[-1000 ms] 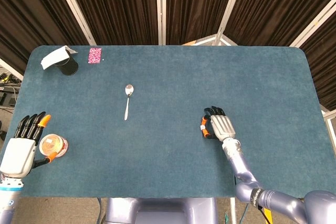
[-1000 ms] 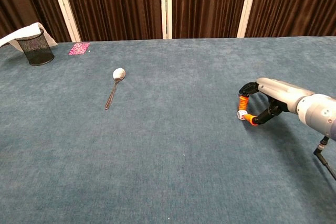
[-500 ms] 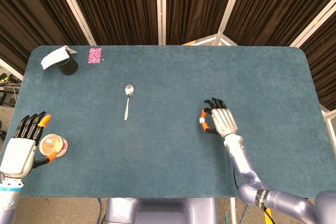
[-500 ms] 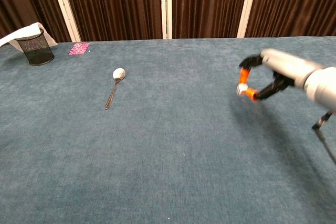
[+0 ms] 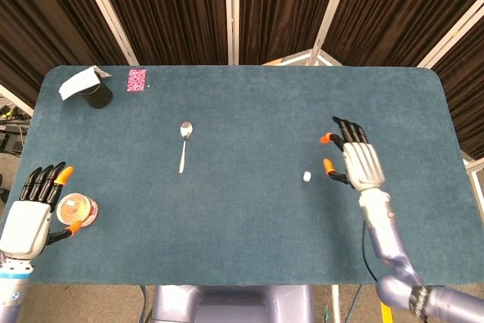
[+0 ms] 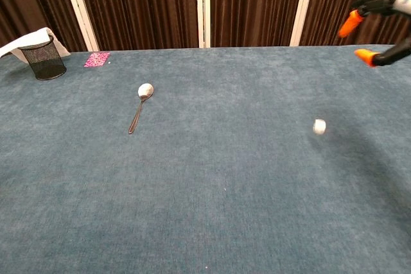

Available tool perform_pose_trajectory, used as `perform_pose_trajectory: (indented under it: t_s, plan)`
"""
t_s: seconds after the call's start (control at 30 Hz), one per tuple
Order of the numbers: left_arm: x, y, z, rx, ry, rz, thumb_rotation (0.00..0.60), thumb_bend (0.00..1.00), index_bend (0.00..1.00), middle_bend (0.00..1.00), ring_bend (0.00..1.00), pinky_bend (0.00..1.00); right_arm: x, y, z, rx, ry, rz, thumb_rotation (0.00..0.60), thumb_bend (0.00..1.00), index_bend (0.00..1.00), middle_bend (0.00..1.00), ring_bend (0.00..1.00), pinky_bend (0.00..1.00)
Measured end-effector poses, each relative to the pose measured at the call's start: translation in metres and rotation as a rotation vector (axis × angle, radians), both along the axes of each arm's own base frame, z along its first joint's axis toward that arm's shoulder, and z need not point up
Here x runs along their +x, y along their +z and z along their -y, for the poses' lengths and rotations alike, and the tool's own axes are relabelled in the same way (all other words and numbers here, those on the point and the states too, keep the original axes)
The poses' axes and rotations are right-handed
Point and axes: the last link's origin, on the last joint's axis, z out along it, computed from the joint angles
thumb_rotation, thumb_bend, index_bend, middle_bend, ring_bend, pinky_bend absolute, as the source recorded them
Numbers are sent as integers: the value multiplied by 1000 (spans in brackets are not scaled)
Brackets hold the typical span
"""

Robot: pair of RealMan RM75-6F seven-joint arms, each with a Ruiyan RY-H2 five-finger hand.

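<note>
While a wide blue-green table (image 5: 242, 111) fills both views, the right hand (image 5: 355, 163) hangs above its right half, fingers spread apart and holding nothing. Just to the left of it lies a small white piece (image 5: 307, 176), stubby and roughly as wide as long, so its long axis and facing cannot be told; the chest view shows it blurred. At the near left edge, the left hand (image 5: 34, 213) is spread beside a round clear container (image 5: 77, 210) with orange contents; it is not gripping it. Further back sit a black mesh cup (image 5: 96, 94), a metal spoon (image 5: 184, 144) pointing bowl-away, and a pink card (image 5: 136, 79).
</note>
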Motion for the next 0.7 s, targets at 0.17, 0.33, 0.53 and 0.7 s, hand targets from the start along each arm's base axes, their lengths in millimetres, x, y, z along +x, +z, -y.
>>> perform_pose_trajectory:
  t_s: [0.17, 0.33, 0.53, 0.7]
  plan:
    - [-2, -2, 1, -4, 3, -7, 600, 0, 0, 0, 0, 0, -20, 8, -31, -9, -31, -4, 600, 346, 345, 31, 0, 0]
    - [-1, -1, 1, 1, -1, -9, 600, 0, 0, 0, 0, 0, -44, 15, -66, -26, -49, -2, 600, 315, 317, 11, 0, 0]
    - [-1, 1, 3, 15, -7, -12, 600, 0, 0, 0, 0, 0, -74, 26, -102, -54, -70, -30, 600, 274, 259, 0, 0, 0]
    - [-2, 3, 3, 28, 2, -7, 600, 0, 0, 0, 0, 0, -83, 30, -118, -55, -56, -47, 600, 262, 228, 0, 0, 0]
